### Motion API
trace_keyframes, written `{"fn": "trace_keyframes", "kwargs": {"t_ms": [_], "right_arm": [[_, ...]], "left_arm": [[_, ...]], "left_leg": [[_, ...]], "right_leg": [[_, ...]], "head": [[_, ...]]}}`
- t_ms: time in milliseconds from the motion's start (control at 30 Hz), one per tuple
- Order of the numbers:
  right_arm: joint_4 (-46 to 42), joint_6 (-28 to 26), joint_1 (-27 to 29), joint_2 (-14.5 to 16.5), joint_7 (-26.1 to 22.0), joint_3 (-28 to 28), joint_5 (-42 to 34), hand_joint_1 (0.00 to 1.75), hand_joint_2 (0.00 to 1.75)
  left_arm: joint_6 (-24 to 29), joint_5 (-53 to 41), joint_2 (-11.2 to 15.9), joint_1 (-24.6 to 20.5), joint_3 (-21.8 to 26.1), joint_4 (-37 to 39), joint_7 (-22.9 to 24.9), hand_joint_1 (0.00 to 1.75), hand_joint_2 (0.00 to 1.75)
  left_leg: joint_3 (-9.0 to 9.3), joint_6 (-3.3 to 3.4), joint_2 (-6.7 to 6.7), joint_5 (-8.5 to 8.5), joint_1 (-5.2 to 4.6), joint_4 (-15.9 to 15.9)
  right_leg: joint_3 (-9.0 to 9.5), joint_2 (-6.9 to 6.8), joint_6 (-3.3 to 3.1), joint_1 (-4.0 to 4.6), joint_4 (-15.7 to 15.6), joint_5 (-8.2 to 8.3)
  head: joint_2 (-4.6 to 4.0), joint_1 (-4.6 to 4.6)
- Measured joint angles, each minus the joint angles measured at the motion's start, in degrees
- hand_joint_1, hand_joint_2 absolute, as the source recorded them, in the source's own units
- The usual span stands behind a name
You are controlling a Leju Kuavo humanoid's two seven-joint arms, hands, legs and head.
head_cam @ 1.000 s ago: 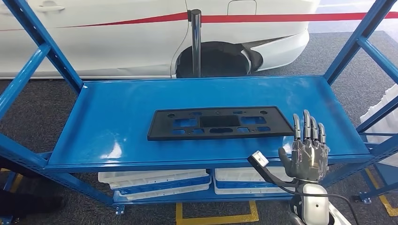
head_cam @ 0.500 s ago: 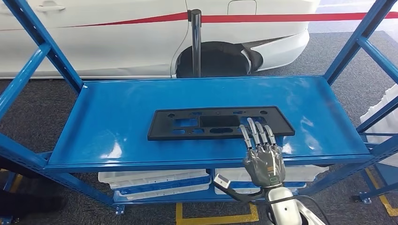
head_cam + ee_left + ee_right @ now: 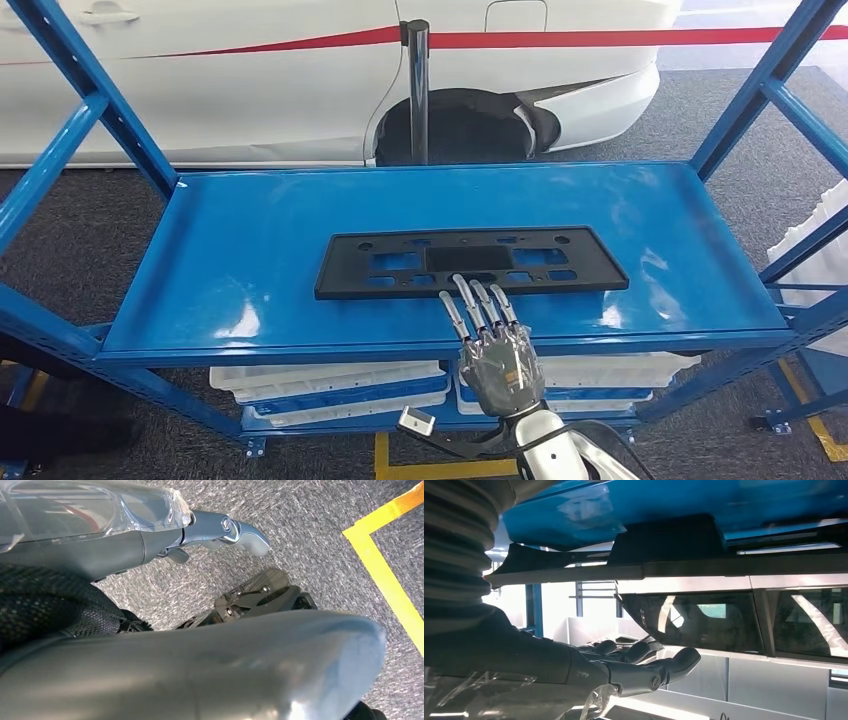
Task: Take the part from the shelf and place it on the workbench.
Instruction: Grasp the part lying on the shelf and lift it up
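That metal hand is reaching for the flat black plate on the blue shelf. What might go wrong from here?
The black part lies flat on the blue shelf, so the right hand, with its fingers stretched out at the part's near edge, may find little to get under and could push it away instead. The part is long and thin, so if gripped at one spot it might tilt or slip. It could also catch on the shelf's raised front lip.

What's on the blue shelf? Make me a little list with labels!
part: flat black plate with holes, lying on the top blue shelf
right hand: fingers straight and apart, tips at the plate's near edge, holding nothing
left hand: hanging over grey floor
below: white trays on the lower shelf
behind: white car
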Motion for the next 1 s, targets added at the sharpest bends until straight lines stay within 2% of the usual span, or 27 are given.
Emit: {"fn": "trace_keyframes", "kwargs": {"t_ms": [333, 433, 467, 567, 667, 800, 1000], "right_arm": [[1.44, -1.86, -0.81, 0.8, 0.93, 0.4, -0.4, 0.0, 1.75], [1.45, -1.94, -0.91, 0.81, 1.1, 0.42, -0.41, 0.0, 1.75], [1.45, -1.97, -0.92, 0.81, 1.21, 0.43, -0.42, 0.0, 1.75], [1.45, -2.4, -0.92, 0.81, 1.63, 0.42, -0.54, 0.0, 1.75], [1.45, -2.75, -0.95, 0.81, 1.9, 0.41, -0.78, 0.0, 1.75], [1.45, -2.81, -1.08, 0.81, 2.03, 0.38, -0.91, 0.0, 1.75], [1.45, -3.43, -1.49, 0.81, 2.2, 0.35, -1.06, 0.0, 1.75]], "left_arm": [[-0.09, 0.0, 0.0, -0.02, -0.31, 0.01, 0.03, 0.0, 0.0], [-0.02, 0.18, 0.0, -0.04, -0.34, 0.02, 0.4, 0.0, 1.31], [0.07, 0.31, 0.0, -0.07, -0.34, 0.02, 0.72, 0.0, 1.31], [0.27, 0.64, 0.0, -0.23, -0.35, 0.01, 1.59, 0.0, 0.0], [0.27, 0.69, 0.0, -0.24, -0.37, 0.0, 1.81, 0.0, 0.0], [0.23, 0.68, 0.0, -0.23, -0.45, 0.01, 1.76, 0.0, 1.75], [0.53, 0.23, 0.0, -0.59, -0.46, 0.01, 2.16, 0.0, 1.75]], "left_leg": [[-0.01, 0.0, 0.0, 0.0, -0.01, 0.0], [0.0, 0.0, 0.0, 0.0, -0.01, 0.0], [0.0, 0.0, 0.0, 0.0, 0.0, 0.0], [0.0, 0.0, 0.0, 0.0, 0.0, 0.0], [0.0, 0.0, 0.01, 0.0, -0.01, 0.0], [-0.01, 0.0, 0.0, 0.0, -0.01, 0.0], [0.0, 0.0, 0.01, 0.0, -0.01, 0.0]], "right_leg": [[-0.01, 0.0, 0.0, -0.01, 0.0, 0.0], [0.0, 0.0, 0.0, -0.01, 0.0, 0.0], [0.0, 0.0, 0.0, 0.0, 0.0, 0.0], [0.0, 0.0, 0.0, 0.0, 0.0, 0.0], [0.0, 0.01, 0.0, -0.01, 0.0, 0.0], [0.0, 0.0, 0.0, -0.01, 0.0, 0.0], [0.01, 0.0, 0.0, -0.01, 0.0, 0.0]], "head": [[0.0, 0.0], [0.0, 0.0], [0.0, 0.0], [0.0, 0.0], [0.0, 0.0], [0.0, 0.0], [0.0, 0.0]]}}
